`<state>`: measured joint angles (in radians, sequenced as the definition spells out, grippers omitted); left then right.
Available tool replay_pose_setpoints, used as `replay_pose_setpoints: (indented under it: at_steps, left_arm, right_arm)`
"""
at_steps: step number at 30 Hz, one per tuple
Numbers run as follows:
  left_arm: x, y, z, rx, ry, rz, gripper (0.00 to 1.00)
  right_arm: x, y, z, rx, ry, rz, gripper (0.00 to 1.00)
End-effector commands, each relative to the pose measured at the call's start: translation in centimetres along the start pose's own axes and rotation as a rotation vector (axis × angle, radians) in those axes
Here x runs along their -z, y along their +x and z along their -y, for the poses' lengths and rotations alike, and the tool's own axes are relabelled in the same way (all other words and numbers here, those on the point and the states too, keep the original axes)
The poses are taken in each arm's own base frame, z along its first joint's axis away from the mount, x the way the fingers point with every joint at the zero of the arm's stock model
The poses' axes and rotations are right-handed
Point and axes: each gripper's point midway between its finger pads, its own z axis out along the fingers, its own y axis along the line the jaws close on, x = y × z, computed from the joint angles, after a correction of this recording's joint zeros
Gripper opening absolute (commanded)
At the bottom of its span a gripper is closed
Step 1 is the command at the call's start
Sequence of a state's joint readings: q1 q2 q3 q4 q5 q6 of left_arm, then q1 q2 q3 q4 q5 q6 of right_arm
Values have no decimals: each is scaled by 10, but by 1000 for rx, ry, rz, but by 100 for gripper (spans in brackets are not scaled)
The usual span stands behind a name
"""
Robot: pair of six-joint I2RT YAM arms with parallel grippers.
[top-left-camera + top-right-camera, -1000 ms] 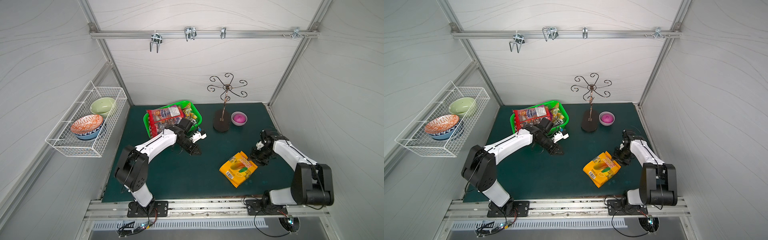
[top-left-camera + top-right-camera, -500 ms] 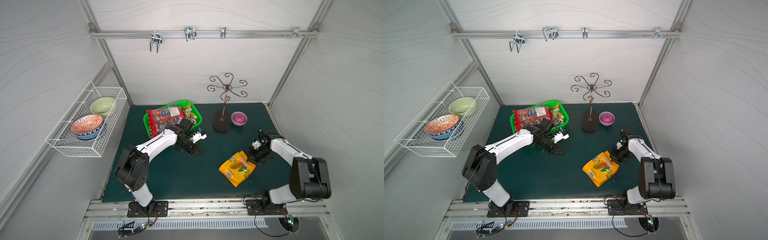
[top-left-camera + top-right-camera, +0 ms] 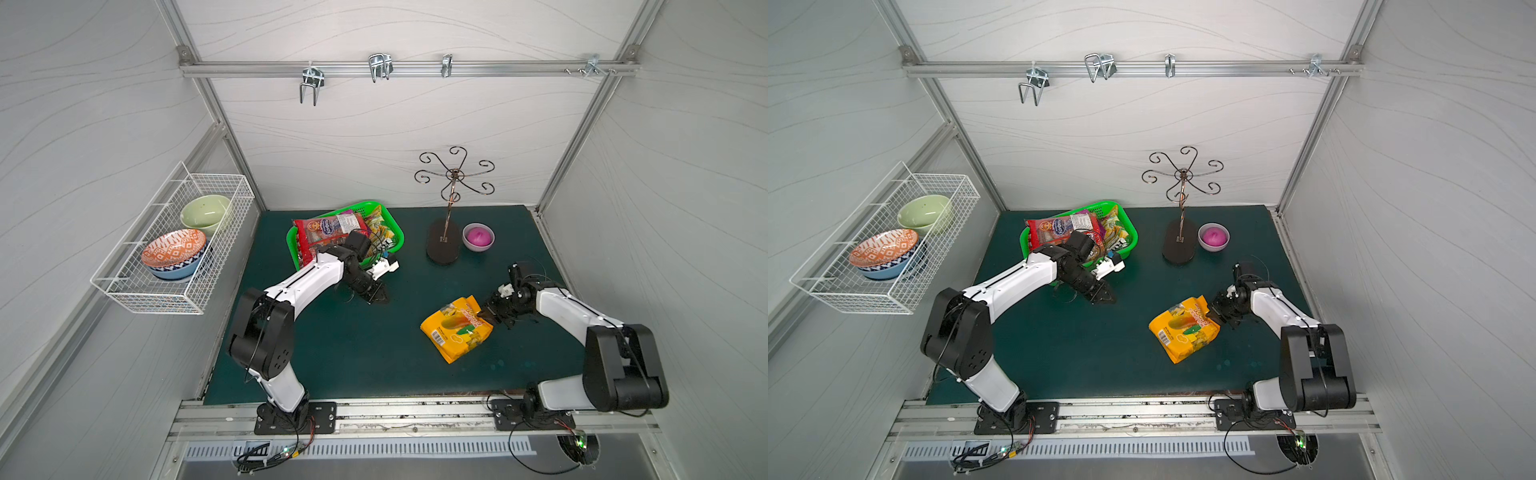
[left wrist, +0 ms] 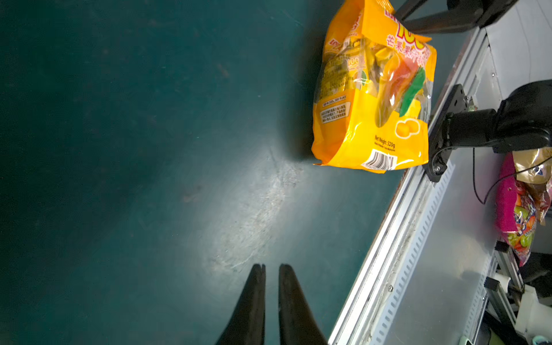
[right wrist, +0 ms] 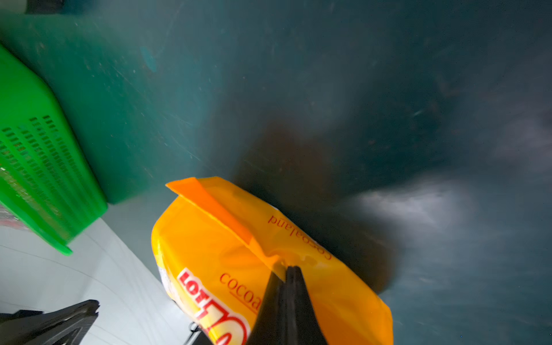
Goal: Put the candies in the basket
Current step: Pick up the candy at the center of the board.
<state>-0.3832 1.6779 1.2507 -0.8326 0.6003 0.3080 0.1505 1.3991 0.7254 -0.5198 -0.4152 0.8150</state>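
Right gripper [image 5: 288,268] has now its two jaws pressed fully together on the thin sealed top edge of the yellow-orange candy bag [image 5: 224,254]. One second before, it stood half open just to the right of this bag and did not touch it. The bag [image 3: 455,328] has also moved a little to the left, with the dark green mat [image 3: 353,353] below it, and is well apart from the green basket [image 3: 392,222] at the far left. I judge that the grasp is made and that the jaws will soon open again.

The left gripper [image 4: 271,265] has moved a little to the side. It hovers low over the mat just near of the basket, with only a thin gap between the jaws and nothing in it.

The right wrist view is blurred, so I cannot tell if the bag has already left the mat. The left arm covers a part of the basket. A red candy bag [image 3: 328,228] shows there, but the other bags cannot be counted.
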Motion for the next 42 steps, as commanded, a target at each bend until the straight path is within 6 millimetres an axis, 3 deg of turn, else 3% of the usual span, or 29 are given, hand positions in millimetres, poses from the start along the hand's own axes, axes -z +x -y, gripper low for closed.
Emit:
replay_pose_setpoints:
  at_steps: [1,6,11,15,19,26,30,33,34,37,42]
  left_arm:
    - [24,-9,-6,-28,-45,42,14]
    - [26,3,-20,30,-49,29,14]
    - [28,13,-33,94,-57,24,16]
    - [31,19,-38,105,-83,33,22]
    - [25,23,-24,79,6,26,34]
    - [-11,24,-12,105,55,-33,35]
    - [-23,8,4,81,72,17,36]
    - [-24,-12,10,105,88,73,37]
    - [-25,-16,12,110,87,83,37]
    - [-33,-31,18,141,88,112,38]
    - [-53,-51,15,291,136,116,38]
  right_arm:
    - [-2,2,-42,-91,-118,22,0]
    - [-20,21,-76,-81,-139,4,0]
    - [-32,23,-90,-132,-163,4,0]
    - [-35,19,-79,-186,-129,22,0]
    - [-30,18,-59,-188,-68,12,0]
    - [-4,7,-7,10,84,11,0]
    - [5,15,1,75,63,-3,2]
    - [9,19,3,156,69,-16,28]
    - [11,19,4,182,77,-21,31]
    - [14,11,5,263,92,-34,36]
    - [7,2,0,434,123,-106,36]
